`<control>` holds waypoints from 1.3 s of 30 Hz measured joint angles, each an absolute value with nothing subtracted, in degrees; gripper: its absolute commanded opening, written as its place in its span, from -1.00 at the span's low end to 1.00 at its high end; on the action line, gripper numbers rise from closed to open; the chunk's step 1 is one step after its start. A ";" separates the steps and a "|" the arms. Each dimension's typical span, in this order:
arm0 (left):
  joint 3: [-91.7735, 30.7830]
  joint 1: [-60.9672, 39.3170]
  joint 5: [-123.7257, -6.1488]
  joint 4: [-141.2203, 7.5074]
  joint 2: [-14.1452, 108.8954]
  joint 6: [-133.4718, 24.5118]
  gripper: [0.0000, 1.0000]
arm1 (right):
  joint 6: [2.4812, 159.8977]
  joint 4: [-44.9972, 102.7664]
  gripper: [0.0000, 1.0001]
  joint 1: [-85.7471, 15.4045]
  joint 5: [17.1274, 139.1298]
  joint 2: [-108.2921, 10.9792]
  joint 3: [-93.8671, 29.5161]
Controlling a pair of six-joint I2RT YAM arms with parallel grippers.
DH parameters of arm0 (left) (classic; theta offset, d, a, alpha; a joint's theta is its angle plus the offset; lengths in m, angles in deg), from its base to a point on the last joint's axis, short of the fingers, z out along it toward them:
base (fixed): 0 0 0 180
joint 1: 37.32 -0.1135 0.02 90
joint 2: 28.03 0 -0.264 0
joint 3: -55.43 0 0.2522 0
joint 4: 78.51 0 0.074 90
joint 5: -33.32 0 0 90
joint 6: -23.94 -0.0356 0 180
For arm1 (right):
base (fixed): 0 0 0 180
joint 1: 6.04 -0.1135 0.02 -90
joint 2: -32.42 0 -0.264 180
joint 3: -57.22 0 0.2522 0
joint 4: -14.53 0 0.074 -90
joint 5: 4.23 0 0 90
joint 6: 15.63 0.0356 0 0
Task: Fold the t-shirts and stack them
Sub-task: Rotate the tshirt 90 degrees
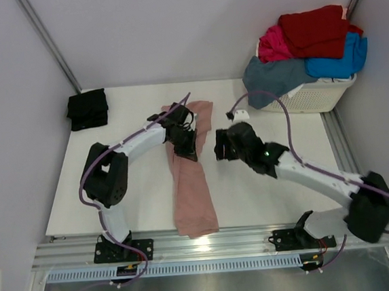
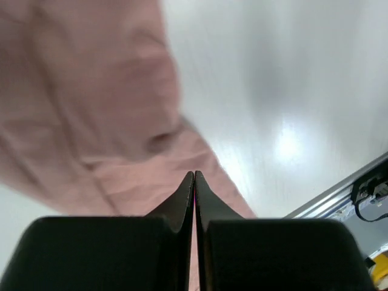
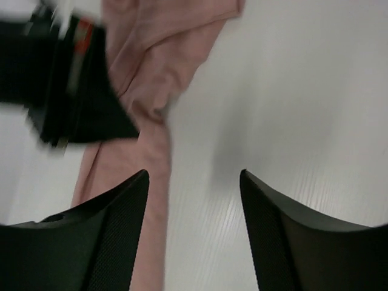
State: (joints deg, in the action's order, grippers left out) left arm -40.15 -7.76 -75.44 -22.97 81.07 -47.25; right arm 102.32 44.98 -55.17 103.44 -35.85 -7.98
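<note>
The dusty-pink t-shirt (image 1: 193,186) lies on the table (image 1: 246,195), well apart from the laundry basket (image 1: 313,98): a long rumpled strip, bunched beneath the left jaws, pressed together; the right jaws gape just beside it.

white table (image 1: 144,191), pink tee (image 1: 191,186), black tee (image 1: 87,108), basket (image 1: 313,95)

A white table (image 1: 253,196) sits between plain pale walls (image 1: 170,25), an aluminium rail (image 1: 216,242) along its near edge.

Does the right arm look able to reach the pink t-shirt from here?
Probably yes: the right gripper is open beside the pink t-shirt, nothing between them; the left gripper crowds its far half.
</note>
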 measured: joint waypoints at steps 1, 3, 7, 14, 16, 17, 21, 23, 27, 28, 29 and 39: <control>-38.77 -6.34 -75.64 -24.18 79.98 -46.71 -0.99 | 101.84 44.52 0.19 -52.13 102.81 -40.70 -10.54; -35.23 -4.79 -76.25 -25.92 78.40 -45.72 -0.99 | 100.99 43.45 -0.02 -48.02 101.54 -49.29 -15.68; -26.79 -4.48 -76.29 -27.78 77.26 -43.10 -0.99 | 99.37 43.64 -0.21 -43.12 98.79 -64.96 -28.99; -18.53 -1.88 -73.12 -28.18 70.77 -39.47 -0.99 | 97.60 45.61 -0.23 -41.73 94.85 -84.15 -49.31; -17.50 -0.11 -71.68 -28.22 67.15 -38.60 -0.99 | 97.38 46.97 -0.21 -41.42 93.87 -87.97 -53.75; -17.13 0.85 -71.22 -28.24 65.55 -38.22 -0.99 | 97.31 47.47 -0.21 -41.33 93.45 -89.72 -55.59; -16.00 4.41 -70.26 -28.31 61.92 -36.87 -0.99 | 97.27 48.85 -0.15 -40.61 91.27 -95.32 -60.81; -15.69 6.18 -69.98 -28.28 61.75 -36.10 -0.99 | 97.36 49.92 -0.12 -40.06 90.59 -97.94 -63.06; -15.36 9.09 -69.34 -28.00 61.83 -35.27 -0.99 | 97.44 51.32 -0.08 -39.32 89.63 -102.25 -66.01; -15.36 9.72 -69.28 -27.98 61.90 -34.99 -0.99 | 97.44 51.36 -0.08 -39.17 89.43 -102.90 -66.21; -15.36 10.29 -69.25 -27.98 62.01 -34.79 -0.99 | 97.53 51.23 -0.09 -39.04 89.12 -103.34 -66.54; -15.38 14.97 -69.41 -27.65 67.60 -34.03 -0.99 | 97.66 52.69 -0.66 -38.91 88.03 -108.59 -74.62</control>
State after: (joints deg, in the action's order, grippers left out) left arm -15.38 14.97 -69.41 -27.65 67.60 -34.03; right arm 97.66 52.69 -38.91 88.03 -108.59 -74.62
